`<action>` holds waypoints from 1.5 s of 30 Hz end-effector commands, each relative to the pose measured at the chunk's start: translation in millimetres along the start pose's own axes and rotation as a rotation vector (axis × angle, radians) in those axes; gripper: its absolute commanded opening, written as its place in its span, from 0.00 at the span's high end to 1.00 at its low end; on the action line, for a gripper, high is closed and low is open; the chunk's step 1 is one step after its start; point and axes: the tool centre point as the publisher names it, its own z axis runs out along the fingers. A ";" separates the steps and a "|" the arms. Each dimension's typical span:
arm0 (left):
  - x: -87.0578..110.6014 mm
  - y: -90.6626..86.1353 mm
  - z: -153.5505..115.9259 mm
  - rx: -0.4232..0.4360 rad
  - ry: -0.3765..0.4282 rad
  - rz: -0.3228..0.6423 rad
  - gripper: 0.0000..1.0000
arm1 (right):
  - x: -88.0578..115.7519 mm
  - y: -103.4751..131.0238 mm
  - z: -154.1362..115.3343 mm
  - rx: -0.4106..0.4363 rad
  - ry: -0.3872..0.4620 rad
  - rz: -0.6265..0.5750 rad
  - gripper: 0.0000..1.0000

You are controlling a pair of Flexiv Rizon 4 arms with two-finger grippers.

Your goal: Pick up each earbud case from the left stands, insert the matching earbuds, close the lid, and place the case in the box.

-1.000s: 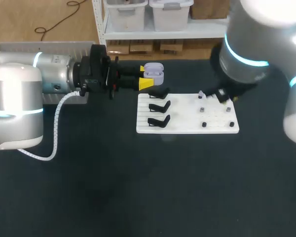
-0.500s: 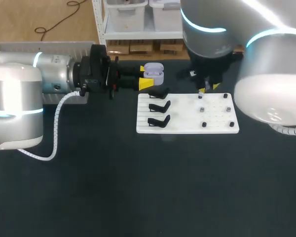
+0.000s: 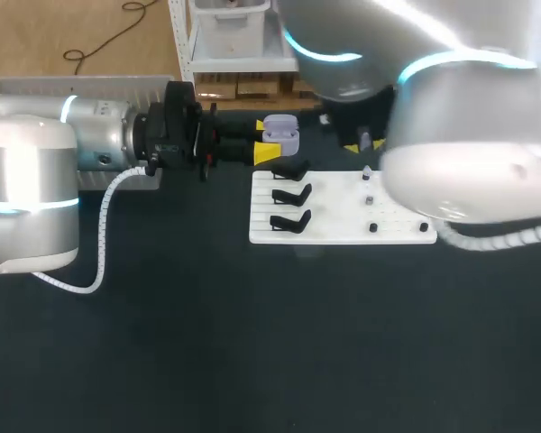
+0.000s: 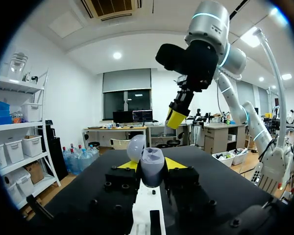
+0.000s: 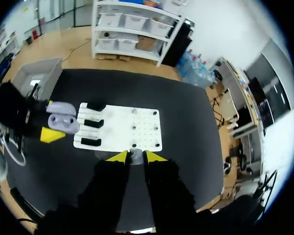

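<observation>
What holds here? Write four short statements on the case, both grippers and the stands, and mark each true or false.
1. The left gripper is shut on the lavender earbud case. True.
2. The case's lid is closed. False: it stands open.
3. The right gripper holds a small earbud between its yellow tips. True.
4. Each of the three black stands on the white board carries a case. False: all three are empty.
</observation>
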 end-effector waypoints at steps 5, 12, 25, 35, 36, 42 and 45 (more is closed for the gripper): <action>-1.7 -10.1 11.2 0.017 -0.001 0.013 1.00 | -1.5 -2.3 3.2 0.084 0.089 0.299 1.00; -0.7 -26.1 19.0 0.014 -0.012 -0.028 1.00 | 3.3 -10.0 3.1 0.068 0.094 0.341 1.00; 5.6 -39.2 19.0 -0.016 -0.018 -0.089 1.00 | 4.3 4.7 -1.4 0.016 0.137 0.297 1.00; 7.9 -41.0 19.6 -0.010 -0.016 -0.100 1.00 | 3.6 7.7 -1.4 -0.010 0.160 0.284 1.00; 7.9 -41.0 19.6 -0.010 -0.016 -0.100 1.00 | 3.6 7.7 -1.4 -0.010 0.160 0.284 1.00; 7.9 -41.0 19.6 -0.010 -0.016 -0.100 1.00 | 3.6 7.7 -1.4 -0.010 0.160 0.284 1.00; 7.9 -41.0 19.6 -0.010 -0.016 -0.100 1.00 | 0.0 18.8 -3.5 0.023 0.170 0.290 1.00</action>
